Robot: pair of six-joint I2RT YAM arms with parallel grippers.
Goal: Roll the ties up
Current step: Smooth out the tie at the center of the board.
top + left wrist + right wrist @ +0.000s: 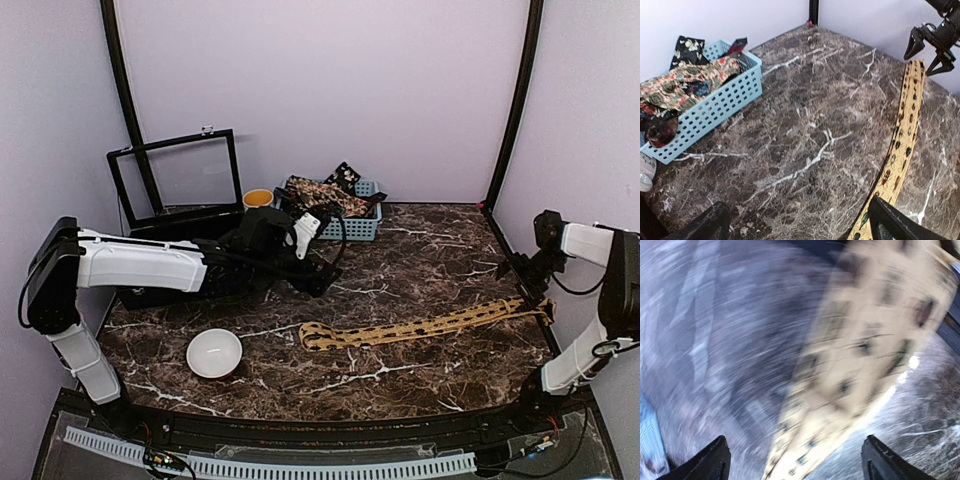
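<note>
- The mustard-tan tie lies flat as one long strip on the near half of the desk. It runs from about the middle out to the right edge, slanting slightly toward the back as it goes.
- The other ties, dark with pale prints, sit heaped in the pale blue basket at the back edge, well apart from the strip.
- The right gripper hangs over the strip's end at the right edge. Its fingers are spread apart with nothing between them. The right wrist view is smeared, so contact with the cloth cannot be judged.
- The left gripper is spread wide and empty over bare desk between the basket and the strip.
- The tie looks light, thin and limp. It would likely sag, fold or twist if lifted by one point, and slide on the polished stone if pushed.
- The best hold is probably at the very tip of one end, pinched across the width, so the first turn starts tight and straight.
- The free length likely needs light restraint from the other gripper, otherwise the coil may drag the strip along instead of winding it.
- A finished coil is springy and may loosen once let go.
</note>
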